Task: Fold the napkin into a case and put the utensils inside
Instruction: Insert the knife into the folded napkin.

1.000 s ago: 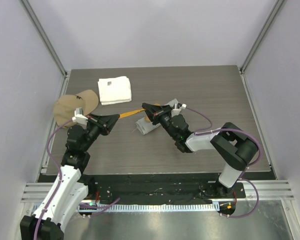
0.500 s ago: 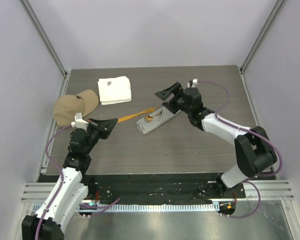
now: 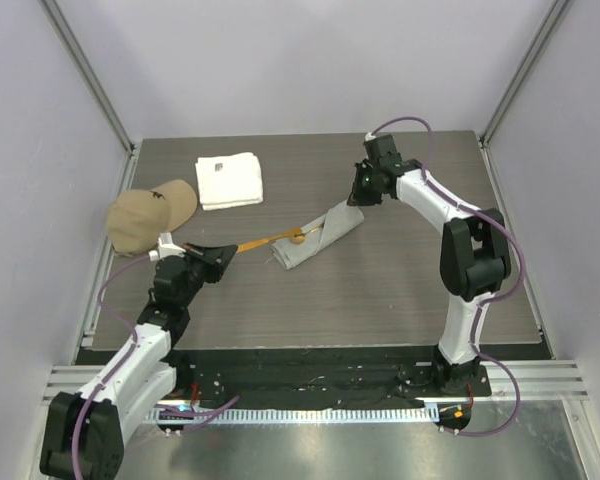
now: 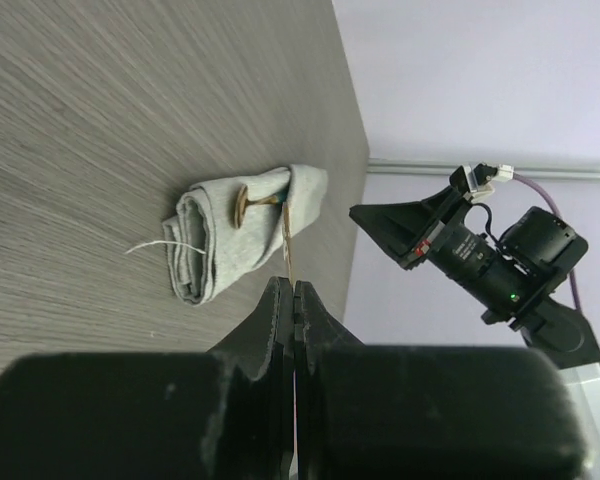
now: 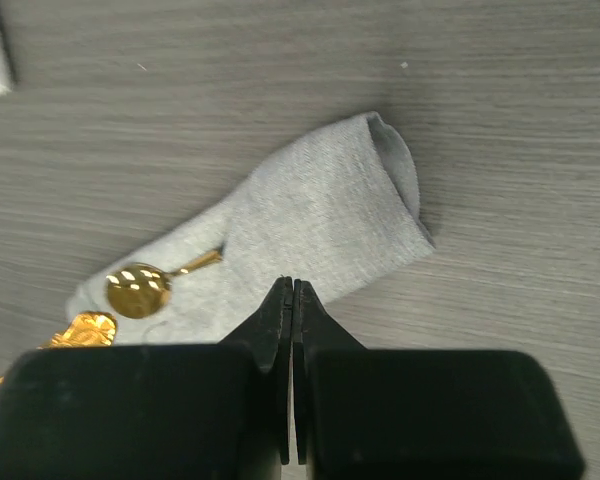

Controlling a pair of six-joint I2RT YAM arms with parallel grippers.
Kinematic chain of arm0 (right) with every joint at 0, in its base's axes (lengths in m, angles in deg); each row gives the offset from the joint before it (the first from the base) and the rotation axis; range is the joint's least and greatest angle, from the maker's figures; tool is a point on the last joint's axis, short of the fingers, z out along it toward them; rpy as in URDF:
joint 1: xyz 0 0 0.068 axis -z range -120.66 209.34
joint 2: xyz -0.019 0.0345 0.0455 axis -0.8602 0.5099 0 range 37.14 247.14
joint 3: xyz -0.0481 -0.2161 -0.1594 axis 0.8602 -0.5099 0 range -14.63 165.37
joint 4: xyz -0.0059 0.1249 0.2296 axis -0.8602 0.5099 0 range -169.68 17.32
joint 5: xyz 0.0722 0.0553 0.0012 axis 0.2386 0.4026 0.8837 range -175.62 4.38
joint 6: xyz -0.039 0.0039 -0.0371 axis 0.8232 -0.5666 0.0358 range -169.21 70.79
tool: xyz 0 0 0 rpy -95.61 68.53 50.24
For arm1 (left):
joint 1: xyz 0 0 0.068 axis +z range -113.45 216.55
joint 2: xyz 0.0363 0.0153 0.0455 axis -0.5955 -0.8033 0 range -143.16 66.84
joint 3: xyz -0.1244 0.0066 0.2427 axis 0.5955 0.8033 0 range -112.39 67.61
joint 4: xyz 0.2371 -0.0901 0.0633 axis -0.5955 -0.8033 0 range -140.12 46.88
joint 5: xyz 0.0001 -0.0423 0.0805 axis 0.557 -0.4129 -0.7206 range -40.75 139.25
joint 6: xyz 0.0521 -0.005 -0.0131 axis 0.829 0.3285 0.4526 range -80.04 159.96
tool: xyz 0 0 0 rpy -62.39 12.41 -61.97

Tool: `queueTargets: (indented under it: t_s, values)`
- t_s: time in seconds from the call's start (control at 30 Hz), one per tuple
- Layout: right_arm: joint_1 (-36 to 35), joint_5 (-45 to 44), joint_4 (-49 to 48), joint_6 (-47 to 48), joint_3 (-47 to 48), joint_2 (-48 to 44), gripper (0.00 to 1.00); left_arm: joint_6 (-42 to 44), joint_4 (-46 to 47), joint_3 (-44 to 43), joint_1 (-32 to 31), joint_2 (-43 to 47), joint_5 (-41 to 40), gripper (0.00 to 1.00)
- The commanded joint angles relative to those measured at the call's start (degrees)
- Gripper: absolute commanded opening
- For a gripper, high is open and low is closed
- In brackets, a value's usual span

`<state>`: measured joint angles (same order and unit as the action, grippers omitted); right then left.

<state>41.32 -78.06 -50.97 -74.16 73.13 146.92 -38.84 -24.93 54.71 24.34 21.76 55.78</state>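
Right wrist view showed your right tool (image 5: 288,285) shut and empty, backed off to the far end of the narrow folded light-grey cloth case (image 5: 320,215) on the table (image 3: 380,290). Your left tool (image 4: 292,288), clamped on the slim orange-yellow stick (image 4: 287,235), probably had the insertion left to finish.

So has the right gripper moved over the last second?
Yes. The right gripper has swung away from the middle of the case to its far right end, so it now sits farther from the white towel.
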Motion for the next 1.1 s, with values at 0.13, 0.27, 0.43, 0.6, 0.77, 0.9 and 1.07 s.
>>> queueTargets:
  t_s: [0.13,0.27,0.43,0.6,0.77,0.9,1.07]
  values:
    - [-0.26,-1.84,9.43,8.34,8.12,5.35,0.01,1.37,14.06,-0.80,-4.75,-7.20,-5.47,0.00]
    - [-0.52,-1.39,8.91,8.51,7.60,6.41,0.01,1.72,16.16,-0.10,-6.16,-9.50,-6.17,0.00]
    - [-0.61,-0.52,8.03,9.04,8.56,8.52,0.01,1.81,18.45,0.86,-7.39,-11.34,-7.75,0.00]
    - [-0.96,-0.08,7.94,8.95,9.79,9.93,0.01,1.55,20.91,1.83,-7.92,-14.68,-8.55,0.00]
    - [-0.88,-0.08,7.59,9.04,10.05,10.02,0.01,-0.29,30.13,2.18,-9.76,-21.44,-8.98,0.00]
    - [-0.88,0.18,7.41,9.04,9.88,10.19,0.01,-1.87,35.59,2.80,-11.08,-26.80,-9.69,0.00]
    - [-0.96,0.62,7.41,8.87,9.97,10.81,0.01,-3.64,41.21,3.85,-12.22,-30.50,-10.39,0.00]
